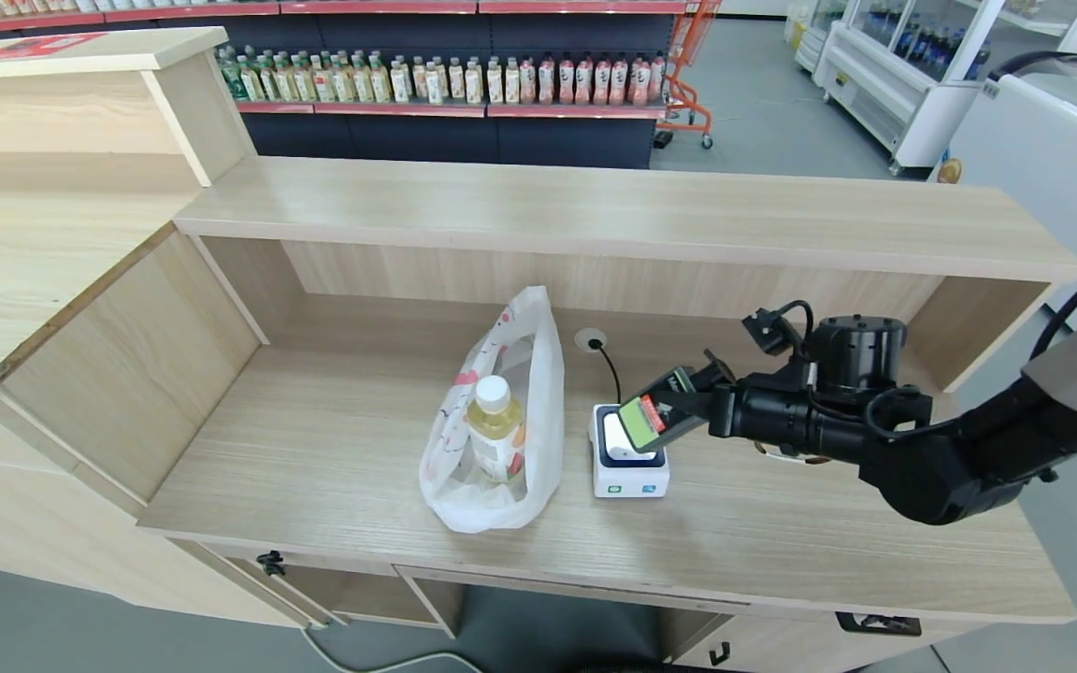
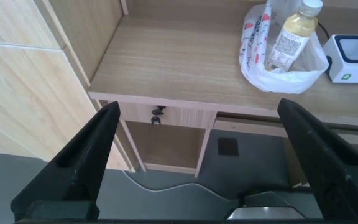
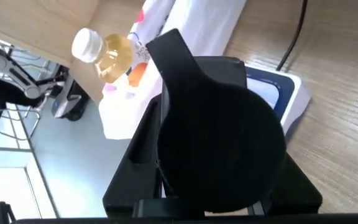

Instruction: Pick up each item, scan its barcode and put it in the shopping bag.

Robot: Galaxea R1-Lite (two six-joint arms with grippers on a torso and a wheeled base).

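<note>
The right arm (image 1: 922,467) is glossy black, built of rounded, tube-like segments. Just behind the right gripper (image 1: 665,409) sits a squat black drum (image 1: 861,346). Beside that is a small black camera (image 1: 763,329) on a bracket, with thin black cables (image 1: 884,402) looping back from it. The left gripper (image 2: 199,109) has two broad, matte black, wedge-shaped fingers (image 2: 79,168).
</note>
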